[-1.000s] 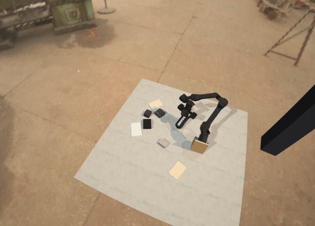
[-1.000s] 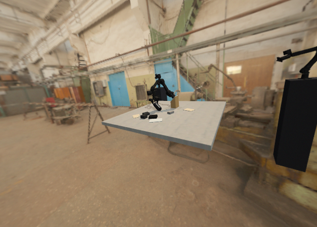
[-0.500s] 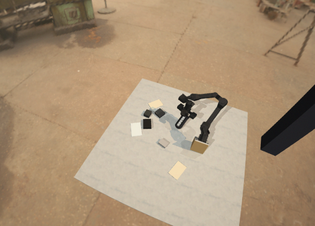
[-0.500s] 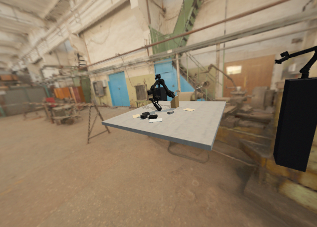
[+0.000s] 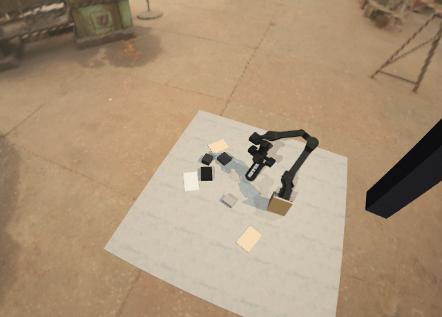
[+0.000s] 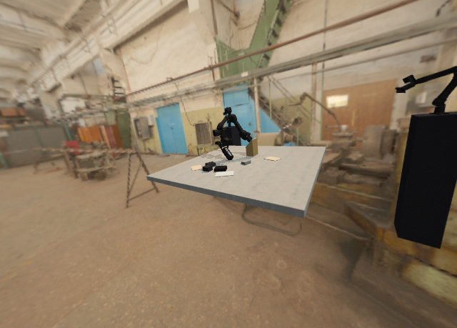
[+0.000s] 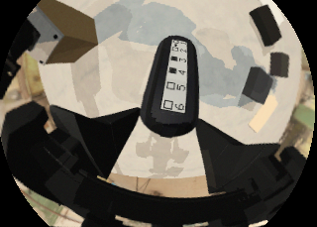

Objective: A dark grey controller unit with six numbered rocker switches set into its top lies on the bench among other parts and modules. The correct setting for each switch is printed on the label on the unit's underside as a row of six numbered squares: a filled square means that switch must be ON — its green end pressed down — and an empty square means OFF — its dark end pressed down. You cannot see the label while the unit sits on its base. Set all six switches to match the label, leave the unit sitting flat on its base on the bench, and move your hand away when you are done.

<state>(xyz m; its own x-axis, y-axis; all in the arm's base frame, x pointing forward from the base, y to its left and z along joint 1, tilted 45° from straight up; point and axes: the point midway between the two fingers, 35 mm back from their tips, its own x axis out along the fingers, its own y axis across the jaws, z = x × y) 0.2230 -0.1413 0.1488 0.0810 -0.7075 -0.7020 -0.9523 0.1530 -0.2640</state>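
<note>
My gripper (image 5: 263, 160) (image 6: 222, 144) (image 7: 168, 116) is shut on the dark controller unit (image 5: 249, 177) (image 6: 229, 156) (image 7: 154, 93), with a fingertip at each long side near its 6 end. The unit is tilted, its far end sloping down; I cannot tell if that end touches the bench (image 5: 303, 253) (image 6: 273, 180). Its underside faces the wrist camera, showing the white label (image 7: 176, 78). Squares 3 and 4 are filled; 2, 5 and 6 look empty. Square 1 is too foreshortened to read surely. The rocker switches are hidden on the far side.
A brown block (image 5: 279, 204) (image 6: 252, 148) (image 7: 74, 34) stands at the arm's base. Dark modules (image 5: 224, 158) (image 5: 206, 159) (image 5: 206, 173), a white card (image 5: 190, 181) and a cream card (image 5: 217, 146) lie beyond the unit. A grey block (image 5: 229, 200) and another cream card (image 5: 248, 238) lie elsewhere.
</note>
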